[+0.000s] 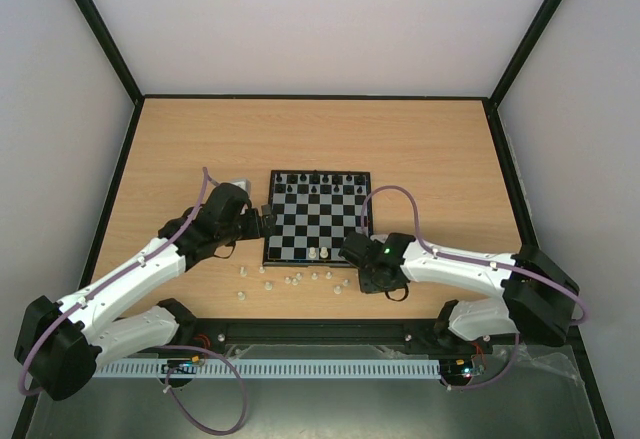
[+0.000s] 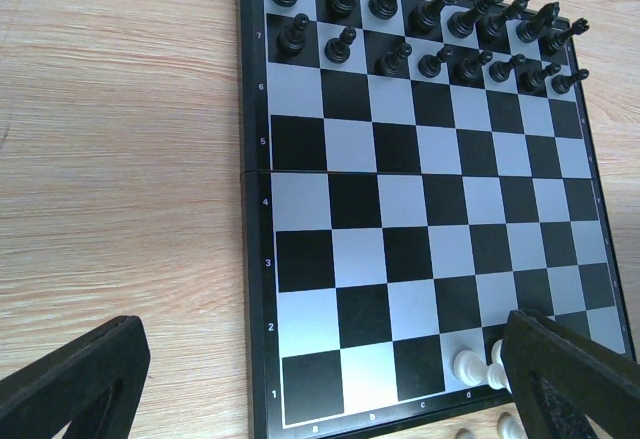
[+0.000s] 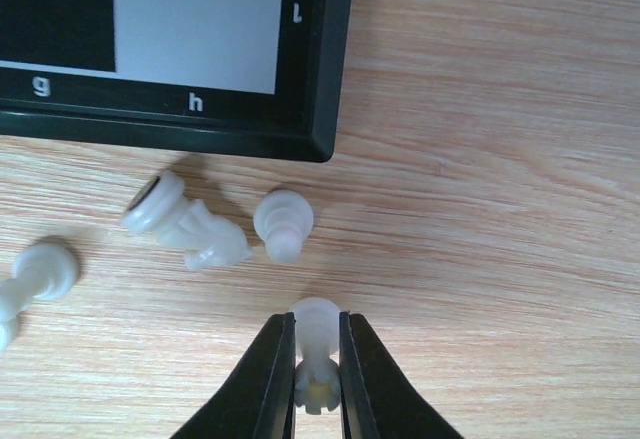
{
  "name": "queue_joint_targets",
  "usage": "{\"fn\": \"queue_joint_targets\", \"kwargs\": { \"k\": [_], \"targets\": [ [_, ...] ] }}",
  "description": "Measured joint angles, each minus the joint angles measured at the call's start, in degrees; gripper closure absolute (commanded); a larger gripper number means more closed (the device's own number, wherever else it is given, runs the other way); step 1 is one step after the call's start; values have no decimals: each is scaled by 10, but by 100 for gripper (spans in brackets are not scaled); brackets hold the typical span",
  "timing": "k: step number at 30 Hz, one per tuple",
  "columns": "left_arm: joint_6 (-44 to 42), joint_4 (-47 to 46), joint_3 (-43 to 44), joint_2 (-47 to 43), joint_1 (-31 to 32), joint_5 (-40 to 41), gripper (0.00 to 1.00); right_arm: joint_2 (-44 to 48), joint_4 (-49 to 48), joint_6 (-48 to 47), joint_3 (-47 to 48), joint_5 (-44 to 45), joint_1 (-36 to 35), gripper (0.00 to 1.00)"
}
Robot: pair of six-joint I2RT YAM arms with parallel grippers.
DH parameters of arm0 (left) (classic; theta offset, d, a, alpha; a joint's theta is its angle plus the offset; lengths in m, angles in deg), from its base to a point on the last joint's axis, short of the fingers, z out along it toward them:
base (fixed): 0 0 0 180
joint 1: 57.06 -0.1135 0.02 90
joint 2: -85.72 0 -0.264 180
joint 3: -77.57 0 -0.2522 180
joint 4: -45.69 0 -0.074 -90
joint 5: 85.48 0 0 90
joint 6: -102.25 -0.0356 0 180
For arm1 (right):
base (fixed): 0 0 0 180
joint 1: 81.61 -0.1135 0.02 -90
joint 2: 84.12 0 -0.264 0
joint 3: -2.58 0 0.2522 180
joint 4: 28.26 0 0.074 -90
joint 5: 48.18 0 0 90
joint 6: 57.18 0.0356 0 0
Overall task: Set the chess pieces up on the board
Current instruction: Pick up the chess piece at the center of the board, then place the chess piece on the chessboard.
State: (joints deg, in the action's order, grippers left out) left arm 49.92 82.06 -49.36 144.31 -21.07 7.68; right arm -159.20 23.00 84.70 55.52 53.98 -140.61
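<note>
left hand (image 1: pixel 258 221) (image 2: pixel 322 329) sits at the board's (image 1: pixel 300 229) (image 2: pixel 420 219) left edge, fingers spread wide, nothing between them. board lies mid table (image 1: pixel 420 149). black pieces (image 1: pixel 318 181) (image 2: pixel 430 29) fill the board's two far rows, upright. two white pieces (image 1: pixel 320 253) (image 2: pixel 470 364) stand on the board's near row, about the middle files. loose white pieces (image 1: pixel 300 279) are scattered on the table just off the board's near edge. near the board's h1 corner, off the board: a knight (image 3: pixel 185 224) on its side and a pawn (image 3: pixel 283 221) just beside it. right hand (image 1: pixel 358 264) (image 3: pixel 317 324) is at that same corner, fingers clenched on a white piece (image 3: pixel 317 344), pads touching both sides. can't tell if it's off the table.
</note>
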Motion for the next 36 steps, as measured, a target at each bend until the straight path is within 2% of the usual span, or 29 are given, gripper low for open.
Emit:
{"fn": "queue_joint_targets", "kwargs": {
  "k": [10,18,26,36],
  "targets": [
    [0,0,-2,-2,0,0,1,16,30,-12,74,15,3,89],
    [0,0,-4,-8,0,1,1,-47,28,-59,120,20,35,89],
    [0,0,-5,-9,0,1,0,-75,12,-106,141,21,76,89],
    [0,0,-5,-9,0,1,1,-111,-14,-133,141,9,88,89]
  ]
}}
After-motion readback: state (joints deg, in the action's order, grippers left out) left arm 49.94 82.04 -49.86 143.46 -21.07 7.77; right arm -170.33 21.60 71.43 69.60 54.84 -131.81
